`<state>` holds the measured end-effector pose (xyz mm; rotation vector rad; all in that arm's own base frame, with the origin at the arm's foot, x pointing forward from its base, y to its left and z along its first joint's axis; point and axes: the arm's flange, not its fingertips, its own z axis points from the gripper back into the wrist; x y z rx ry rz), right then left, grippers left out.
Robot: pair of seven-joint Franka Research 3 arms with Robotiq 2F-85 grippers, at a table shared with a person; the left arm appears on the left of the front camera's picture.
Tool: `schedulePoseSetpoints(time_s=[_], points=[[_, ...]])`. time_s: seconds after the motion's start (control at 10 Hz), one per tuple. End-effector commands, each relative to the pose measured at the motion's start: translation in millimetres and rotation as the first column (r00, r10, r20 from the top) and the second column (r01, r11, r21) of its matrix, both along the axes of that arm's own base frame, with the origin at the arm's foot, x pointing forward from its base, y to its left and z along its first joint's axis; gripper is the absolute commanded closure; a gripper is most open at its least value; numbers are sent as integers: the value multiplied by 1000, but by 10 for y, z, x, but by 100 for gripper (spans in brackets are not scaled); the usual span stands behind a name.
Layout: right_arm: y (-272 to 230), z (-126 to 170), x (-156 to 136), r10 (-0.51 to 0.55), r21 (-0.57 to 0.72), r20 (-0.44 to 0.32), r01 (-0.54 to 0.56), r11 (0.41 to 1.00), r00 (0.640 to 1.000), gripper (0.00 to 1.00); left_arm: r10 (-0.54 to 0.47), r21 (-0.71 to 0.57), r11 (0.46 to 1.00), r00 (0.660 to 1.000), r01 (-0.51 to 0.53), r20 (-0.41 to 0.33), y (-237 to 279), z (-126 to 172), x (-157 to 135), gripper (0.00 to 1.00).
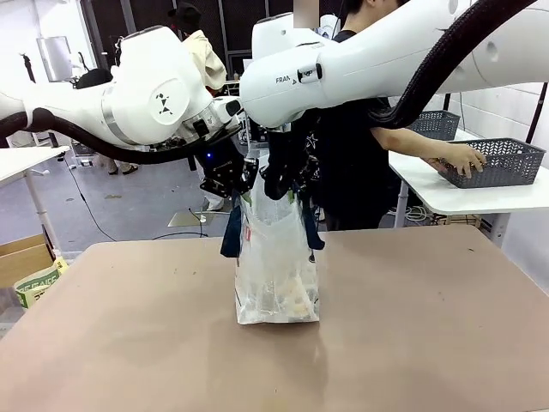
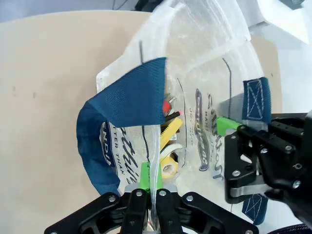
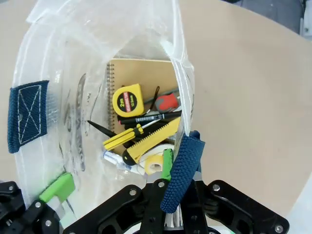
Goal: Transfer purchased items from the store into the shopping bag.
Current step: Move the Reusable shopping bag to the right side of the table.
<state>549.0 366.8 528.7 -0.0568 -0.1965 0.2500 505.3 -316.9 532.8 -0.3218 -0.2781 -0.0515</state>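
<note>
Shopping bag (image 1: 276, 266) stands upright on the tan surface (image 1: 129, 343), mouth pulled open at the top. Purchased items (image 3: 144, 129) lie heaped at the bag's bottom:
- A brown spiral notebook (image 3: 141, 73) is under or behind the rest; can't tell if it is flat or leaning.
- A yellow tape measure (image 3: 127, 100) sits on the notebook, with a red-handled tool (image 3: 168, 101) just beside it.
- A black pen (image 3: 146, 118) lies across the middle of the heap.
- A yellow-and-black screwdriver (image 3: 119, 139) touches a yellow utility knife (image 3: 152, 136).
- A tape roll (image 3: 155, 167) is partly hidden by the bag's rim.

Left gripper (image 2: 151, 175) has its green pads pressed together on the clear plastic rim on one side of the bag's mouth. A navy handle (image 2: 122, 117) hangs looped just beside it. Right gripper (image 3: 170, 163) is clamped on the opposite rim, and the other navy strap (image 3: 183, 170) drapes over its fingers. Both grippers are at the bag's top edge, well above the items, one on each side of the mouth.

Beyond the bag a person in a black top (image 1: 352, 154) stands at the far side. One hand (image 1: 463, 159) is in a dark grey mesh basket (image 1: 502, 161) on a white table (image 1: 463, 196). A second basket (image 1: 436, 124) sits farther back.
</note>
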Motion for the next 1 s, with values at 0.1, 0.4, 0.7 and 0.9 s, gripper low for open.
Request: schedulePoseSetpoints(time_s=[0.1, 0.4, 0.7, 0.9], points=[[14, -17, -19, 3, -8, -9, -3, 1000, 1000, 100, 7, 1, 1000, 1000, -7, 5, 41, 26, -18, 100], [27, -38, -19, -148, 61, -4, 148, 987, 989, 100, 5, -4, 1000, 1000, -5, 1, -28, 0, 26, 100], [73, 5, -63, -206, 111, 11, 203, 973, 979, 100, 3, -14, 1000, 1000, -3, 30, -49, 10, 21, 100], [101, 12, -58, -209, 129, 18, 205, 970, 978, 100, -15, -24, 1000, 999, 16, 45, -91, 0, 39, 100]])
